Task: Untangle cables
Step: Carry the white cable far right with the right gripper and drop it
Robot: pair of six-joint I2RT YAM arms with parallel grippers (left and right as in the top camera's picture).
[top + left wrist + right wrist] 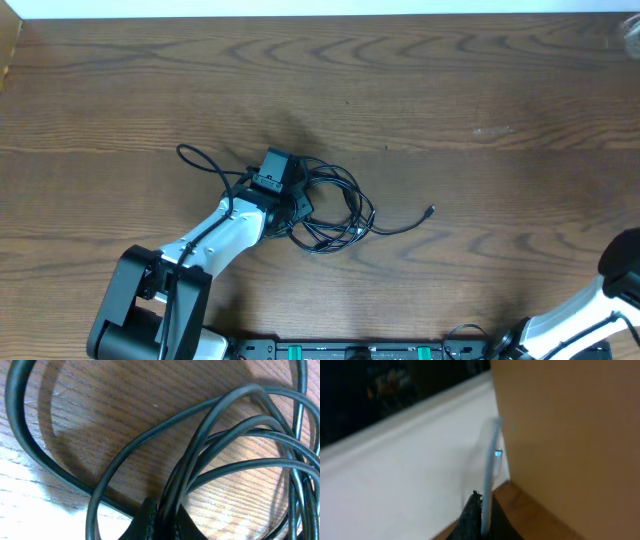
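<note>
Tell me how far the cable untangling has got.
Done: barely anything; only one plug end trails clear on the right. In hand: the left gripper is shut on strands of the black cables. To do: the loops are one overlapping pile; the right gripper is shut, away from it.

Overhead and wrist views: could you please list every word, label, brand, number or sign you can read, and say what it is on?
None can be read.
The black cables and the wooden table bear no writing.
The green-marked strip along the overhead view's bottom edge is too small to read.
The right wrist view is blurred.
</note>
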